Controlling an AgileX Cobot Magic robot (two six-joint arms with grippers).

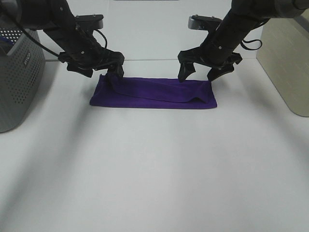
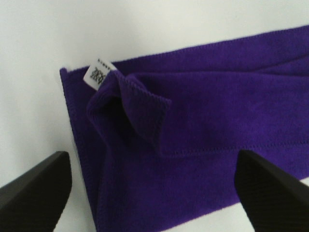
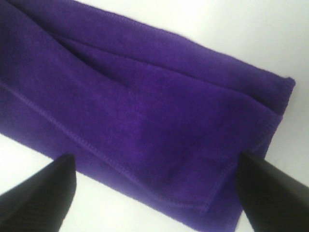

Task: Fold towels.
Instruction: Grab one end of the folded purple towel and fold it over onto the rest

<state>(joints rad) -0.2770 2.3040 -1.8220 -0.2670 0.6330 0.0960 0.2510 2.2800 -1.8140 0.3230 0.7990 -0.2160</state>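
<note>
White table point(image 1: 154, 183) seen from above, with a grey perforated basket point(image 1: 19, 82) at its left edge and a beige panel point(image 1: 289, 63) at its right. The purple towel point(image 1: 153, 93) lies on the far middle of the table, folded into a long band, with its left end rumpled and one corner turned up. The left gripper point(image 1: 101, 71) hangs over that end and the right gripper point(image 1: 198, 76) over the opposite end. Both have their jaws spread wide and grasp nothing. A small white tag point(image 2: 98, 73) sits at the rumpled corner.
</note>
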